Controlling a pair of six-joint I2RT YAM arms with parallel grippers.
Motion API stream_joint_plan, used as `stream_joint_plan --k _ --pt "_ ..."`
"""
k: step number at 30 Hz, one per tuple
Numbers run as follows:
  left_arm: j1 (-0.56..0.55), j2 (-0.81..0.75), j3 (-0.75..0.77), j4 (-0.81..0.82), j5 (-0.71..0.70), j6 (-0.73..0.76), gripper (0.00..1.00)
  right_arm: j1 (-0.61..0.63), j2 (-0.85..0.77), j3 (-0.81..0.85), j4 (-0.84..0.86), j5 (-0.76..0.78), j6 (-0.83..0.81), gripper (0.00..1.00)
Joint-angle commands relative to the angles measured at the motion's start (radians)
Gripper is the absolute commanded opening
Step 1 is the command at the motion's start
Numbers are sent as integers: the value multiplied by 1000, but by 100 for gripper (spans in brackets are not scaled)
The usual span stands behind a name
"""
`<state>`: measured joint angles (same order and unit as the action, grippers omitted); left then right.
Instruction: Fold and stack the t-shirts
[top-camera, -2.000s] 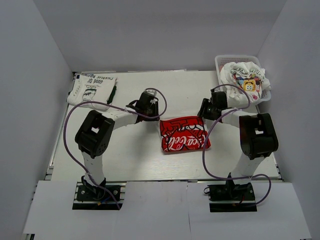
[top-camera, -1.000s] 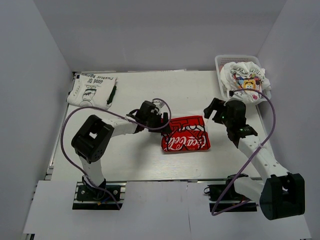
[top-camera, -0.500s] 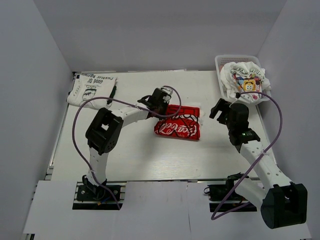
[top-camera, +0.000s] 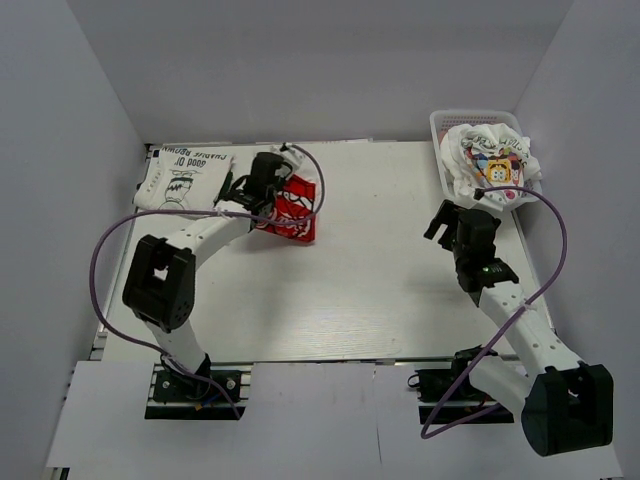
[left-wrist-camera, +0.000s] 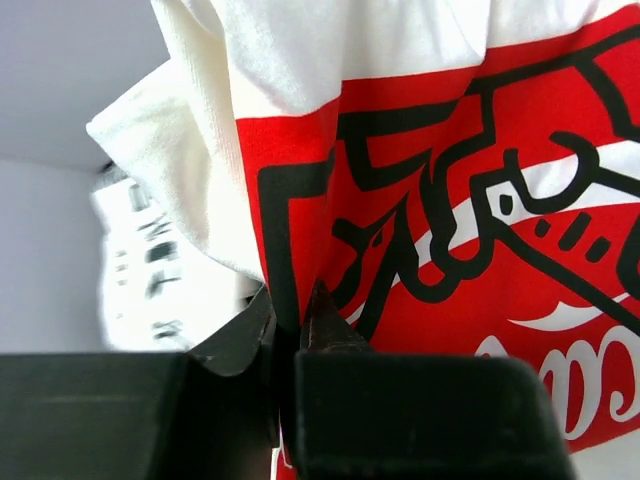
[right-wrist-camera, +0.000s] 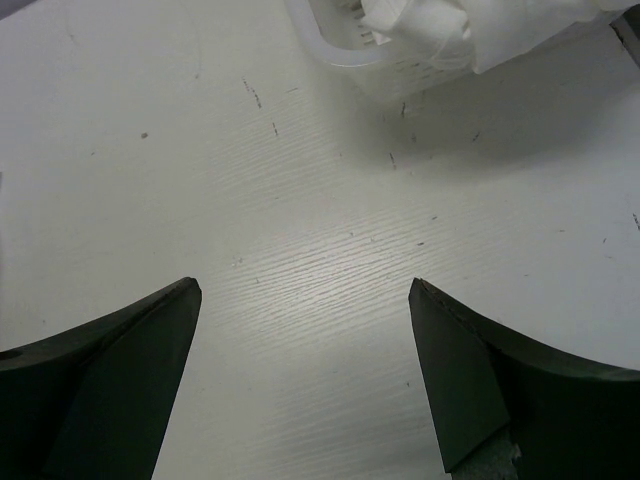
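One folded, one held, one left
Left jaws pinch the red-logo t-shirt just beside the folded lettered t-shirt, not stacked yet; cartoon t-shirt crumpled in the basket well away from it; right jaws open, empty

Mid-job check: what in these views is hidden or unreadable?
Top view: left gripper covers an edge of the red-and-white printed t-shirt; its folds are too small to judge.
Left wrist view: folded white t-shirt with green-black lettering is blurred, unreadable.
Right wrist view: white plastic mesh basket cut off by the top edge.
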<state>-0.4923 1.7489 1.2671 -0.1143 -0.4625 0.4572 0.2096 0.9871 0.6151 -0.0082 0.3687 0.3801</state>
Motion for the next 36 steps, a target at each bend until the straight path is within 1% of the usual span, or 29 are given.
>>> stream_joint_plan --k 1,2,5,9,12,13,19,20,22,26,29,32,34,36 --pt "89 -78 40 13 13 113 0 10 12 14 19 41 -17 90" --pt "124 -78 69 -10 53 130 0 -4 19 17 20 38 -20 90" --pt "172 -68 127 -86 108 169 0 -4 42 26 11 55 -20 90" --pt "263 -40 159 -90 108 195 0 -4 74 37 10 68 -17 90" --pt "305 -31 195 -128 156 219 0 -4 105 46 10 72 -17 90" --pt "334 -17 233 -165 188 219 0 -3 120 52 10 72 -17 90" --pt "412 63 397 -275 243 238 0 -3 163 75 -30 73 -10 90" --pt "413 63 412 -307 254 251 0 -3 163 77 -33 75 -9 90" --pt "432 73 446 -317 254 262 0 -4 159 75 -36 76 -12 90" --pt "432 73 498 -372 274 288 0 -1 157 77 -39 78 -9 90" --pt "443 73 508 -383 283 297 0 -1 160 77 -44 75 -6 90" --pt "443 32 526 -416 324 298 0 -4 159 80 -47 72 -1 90" --pt "443 0 526 -417 324 298 0 -3 157 81 -49 72 0 90" --pt "443 -20 492 -417 338 298 0 -1 157 80 -61 105 6 90"
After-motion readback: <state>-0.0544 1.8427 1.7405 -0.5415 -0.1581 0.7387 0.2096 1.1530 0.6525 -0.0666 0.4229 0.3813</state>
